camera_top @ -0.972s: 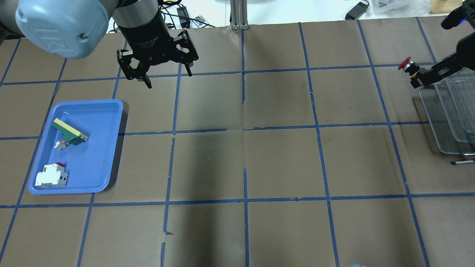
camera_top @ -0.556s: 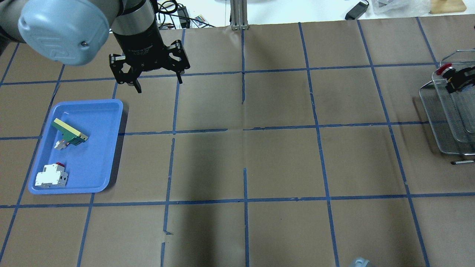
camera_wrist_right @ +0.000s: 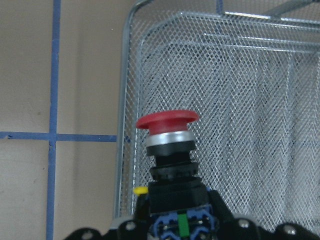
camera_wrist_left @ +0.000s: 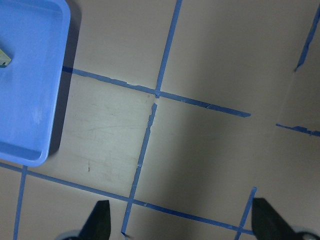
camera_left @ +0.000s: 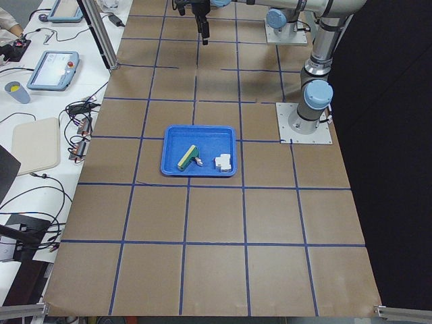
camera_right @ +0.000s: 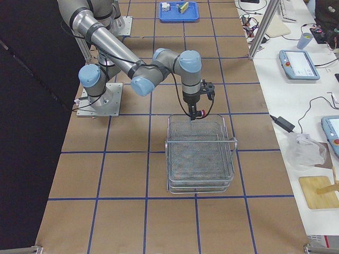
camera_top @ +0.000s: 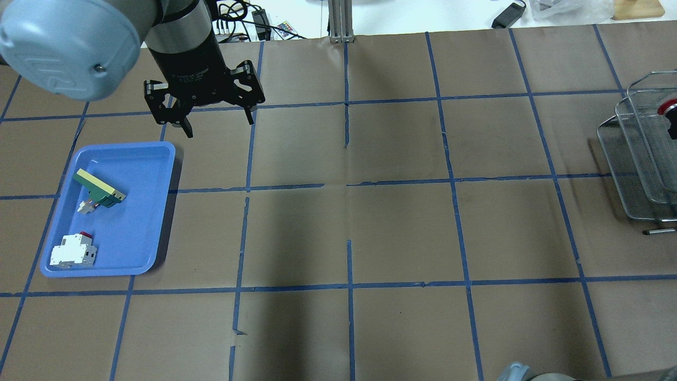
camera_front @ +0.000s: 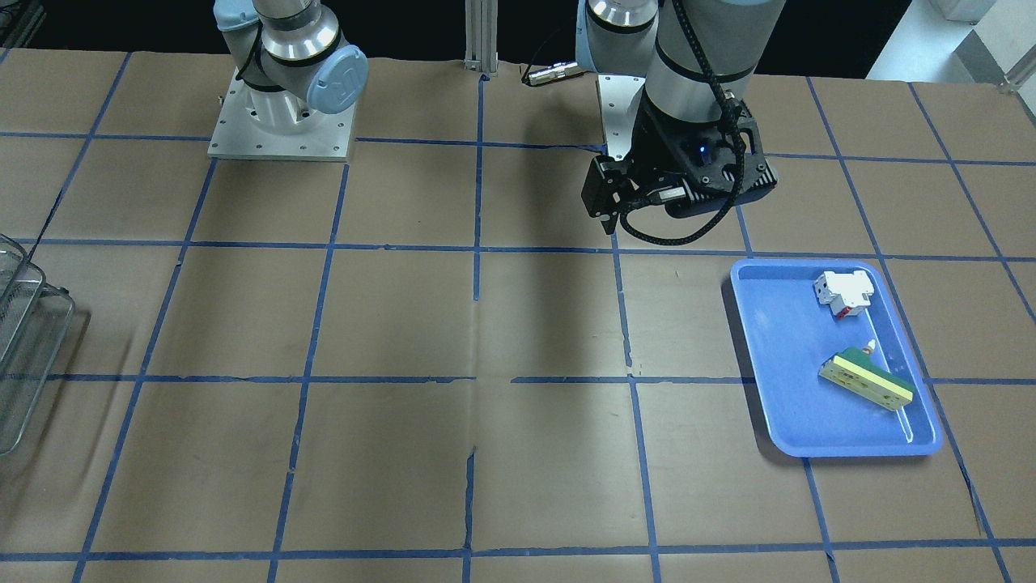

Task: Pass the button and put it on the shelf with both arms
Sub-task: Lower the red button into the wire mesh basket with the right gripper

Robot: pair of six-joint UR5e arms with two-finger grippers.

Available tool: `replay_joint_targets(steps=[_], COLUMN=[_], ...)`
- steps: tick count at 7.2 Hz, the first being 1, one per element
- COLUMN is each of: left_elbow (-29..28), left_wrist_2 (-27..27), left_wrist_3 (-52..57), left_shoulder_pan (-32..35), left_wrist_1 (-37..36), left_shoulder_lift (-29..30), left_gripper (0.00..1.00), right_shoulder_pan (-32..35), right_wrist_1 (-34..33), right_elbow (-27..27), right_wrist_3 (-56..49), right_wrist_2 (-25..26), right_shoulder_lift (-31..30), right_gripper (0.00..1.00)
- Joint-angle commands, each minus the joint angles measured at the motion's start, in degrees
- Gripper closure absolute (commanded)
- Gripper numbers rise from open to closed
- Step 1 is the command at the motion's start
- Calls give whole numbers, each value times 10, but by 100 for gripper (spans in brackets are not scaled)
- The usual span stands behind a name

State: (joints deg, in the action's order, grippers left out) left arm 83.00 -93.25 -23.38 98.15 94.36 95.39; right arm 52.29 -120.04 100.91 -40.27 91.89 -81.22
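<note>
The button (camera_wrist_right: 167,120), with red mushroom cap and black body, is held on its side in my right gripper (camera_wrist_right: 175,205), which is shut on its body. It hangs over the near rim of the silver wire-mesh shelf (camera_wrist_right: 250,90). In the exterior right view the button (camera_right: 198,114) sits just above the shelf's (camera_right: 201,159) top tier. In the overhead view only the red cap (camera_top: 667,106) shows at the right edge, over the shelf (camera_top: 634,174). My left gripper (camera_top: 218,124) is open and empty, above the table just beyond the blue tray's far corner. The left wrist view shows its fingertips (camera_wrist_left: 100,222) wide apart.
The blue tray (camera_top: 158,211) at the left holds a green-and-cream flat block (camera_top: 98,188) and a white-and-red breaker block (camera_top: 73,251). Brown paper with blue tape lines covers the table. A metal post (camera_top: 341,21) stands at the far edge.
My right gripper has carried the button to the right, from beside the shelf to over it, nearly out of the overhead view. My left gripper has drifted left towards the tray, still open.
</note>
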Motion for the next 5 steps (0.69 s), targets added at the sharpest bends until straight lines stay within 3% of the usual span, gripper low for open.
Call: replay_joint_targets(steps=[1,3,4,5], left_elbow=[1,1,1,2], left_wrist_2=[0,-1,-1,-2], left_wrist_3=[0,0,0,0], left_shoulder_pan=[-1,-1,-2,-2], left_wrist_1=[13,30,31,42], left_shoulder_lift=[-11,-20,-20,-21], left_gripper=[0,0,0,0], right_shoulder_pan=[-3,-3,-3,-2], right_wrist_1=[-3,-1,6,17], right_elbow=[2,0,-1,-1], right_wrist_3=[24,20,20,21], right_wrist_2=[12,28,29,29], right_shoulder_lift=[3,11,10,2], right_gripper=[53,8,0,0])
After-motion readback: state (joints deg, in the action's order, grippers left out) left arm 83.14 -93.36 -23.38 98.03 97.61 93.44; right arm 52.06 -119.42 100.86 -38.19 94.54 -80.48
